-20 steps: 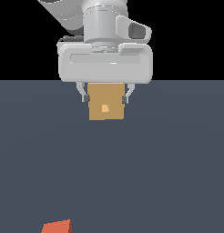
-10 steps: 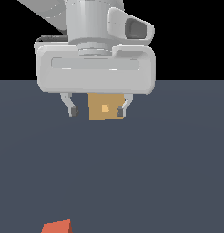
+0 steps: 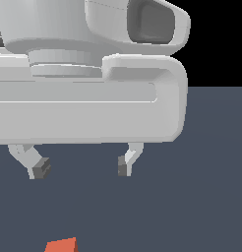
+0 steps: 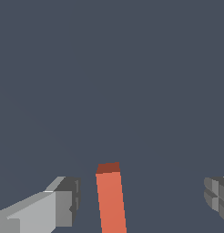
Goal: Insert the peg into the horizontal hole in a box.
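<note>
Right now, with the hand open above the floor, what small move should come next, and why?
Probably lower the hand while moving it further toward the exterior camera, over the peg. In the wrist view its orange-red end lies between the spread fingers, untouched, so descent should come before closing.

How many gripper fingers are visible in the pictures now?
2. In the exterior view, one finger hangs under the hand toward that view's left, the other finger toward its right. They stand apart, the gripper open, with the orange peg between them in the wrist view.
</note>
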Robot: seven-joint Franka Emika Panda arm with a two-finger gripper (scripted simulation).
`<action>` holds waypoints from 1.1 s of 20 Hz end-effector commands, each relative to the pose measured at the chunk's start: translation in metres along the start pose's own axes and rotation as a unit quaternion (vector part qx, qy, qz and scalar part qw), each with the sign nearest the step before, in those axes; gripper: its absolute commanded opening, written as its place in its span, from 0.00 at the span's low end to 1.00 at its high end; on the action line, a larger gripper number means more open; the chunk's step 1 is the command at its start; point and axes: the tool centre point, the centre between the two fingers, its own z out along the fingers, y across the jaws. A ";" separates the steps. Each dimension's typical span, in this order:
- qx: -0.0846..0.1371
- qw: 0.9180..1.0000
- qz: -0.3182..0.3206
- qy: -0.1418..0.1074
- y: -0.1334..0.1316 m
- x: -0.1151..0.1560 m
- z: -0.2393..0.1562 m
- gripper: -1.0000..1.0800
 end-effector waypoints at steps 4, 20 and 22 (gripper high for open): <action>-0.002 1.000 -0.020 0.000 -0.009 -0.059 0.016 0.96; -0.006 0.999 -0.052 0.001 -0.012 -0.157 0.043 0.96; -0.006 0.999 -0.053 0.001 -0.012 -0.159 0.044 0.96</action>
